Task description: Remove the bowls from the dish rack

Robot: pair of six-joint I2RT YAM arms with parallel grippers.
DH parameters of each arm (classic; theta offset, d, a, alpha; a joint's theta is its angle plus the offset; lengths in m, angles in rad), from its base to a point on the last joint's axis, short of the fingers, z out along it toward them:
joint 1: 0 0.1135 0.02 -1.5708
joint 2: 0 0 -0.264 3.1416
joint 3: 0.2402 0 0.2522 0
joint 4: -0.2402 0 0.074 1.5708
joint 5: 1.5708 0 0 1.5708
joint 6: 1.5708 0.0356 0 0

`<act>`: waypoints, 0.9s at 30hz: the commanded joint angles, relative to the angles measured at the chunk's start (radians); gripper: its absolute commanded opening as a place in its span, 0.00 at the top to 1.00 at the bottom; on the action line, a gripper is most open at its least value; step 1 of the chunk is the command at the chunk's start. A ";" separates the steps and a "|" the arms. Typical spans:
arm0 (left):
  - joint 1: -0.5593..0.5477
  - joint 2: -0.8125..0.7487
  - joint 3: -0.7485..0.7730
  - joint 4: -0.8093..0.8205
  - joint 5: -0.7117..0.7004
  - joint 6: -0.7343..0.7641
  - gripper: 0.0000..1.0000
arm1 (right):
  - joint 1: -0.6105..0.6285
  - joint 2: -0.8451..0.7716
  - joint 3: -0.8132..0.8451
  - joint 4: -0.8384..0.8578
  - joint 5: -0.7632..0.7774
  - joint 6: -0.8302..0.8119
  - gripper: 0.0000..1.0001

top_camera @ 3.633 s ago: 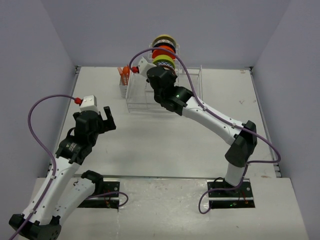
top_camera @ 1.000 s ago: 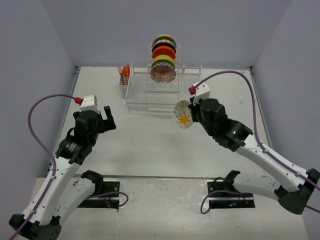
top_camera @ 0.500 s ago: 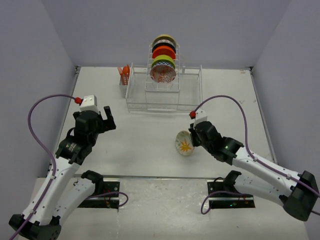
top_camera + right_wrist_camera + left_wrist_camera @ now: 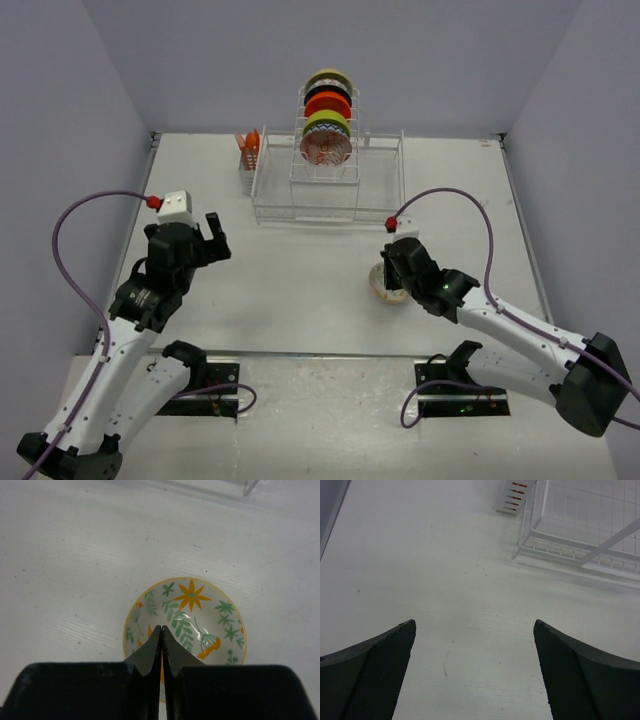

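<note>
The white bowl with orange and green leaves (image 4: pixel 200 610) sits mouth up on the table in front of the dish rack (image 4: pixel 325 190). My right gripper (image 4: pixel 161 627) is shut above its near rim, and a sliver of that rim shows between the fingers. From above, the right gripper (image 4: pixel 396 272) hides most of this bowl (image 4: pixel 380 288). Several bowls stand on edge in the rack: a red-white patterned one (image 4: pixel 326 148) in front, then lime green (image 4: pixel 326 122) and orange (image 4: pixel 327 103). My left gripper (image 4: pixel 212 235) hangs open over bare table on the left, with nothing between its fingers (image 4: pixel 380 660).
An orange utensil (image 4: pixel 250 143) stands in the side cup at the rack's left end. The rack's near left corner (image 4: pixel 580 530) shows at the top right of the left wrist view. Grey walls bound the table on three sides.
My right arm has lowered the leaf bowl from a tilted hold above the table until it rests flat and mouth up. The left arm has not moved.
</note>
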 commanded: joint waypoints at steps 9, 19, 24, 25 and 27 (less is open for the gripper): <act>-0.006 -0.014 -0.003 0.036 -0.006 0.010 0.00 | 0.000 0.001 0.141 -0.046 -0.039 0.044 1.00; -0.006 -0.019 -0.003 0.034 -0.010 0.010 0.00 | 0.000 0.165 0.579 -0.152 0.068 -0.231 0.11; -0.006 -0.020 -0.003 0.033 -0.014 0.009 0.00 | 0.000 0.353 0.828 -0.167 0.185 -0.387 0.10; -0.006 -0.019 -0.003 0.031 -0.014 0.009 0.00 | 0.000 0.383 0.865 -0.164 0.208 -0.470 0.11; -0.006 -0.017 -0.003 0.033 -0.013 0.009 0.00 | 0.000 0.473 0.952 -0.130 0.294 -0.595 0.12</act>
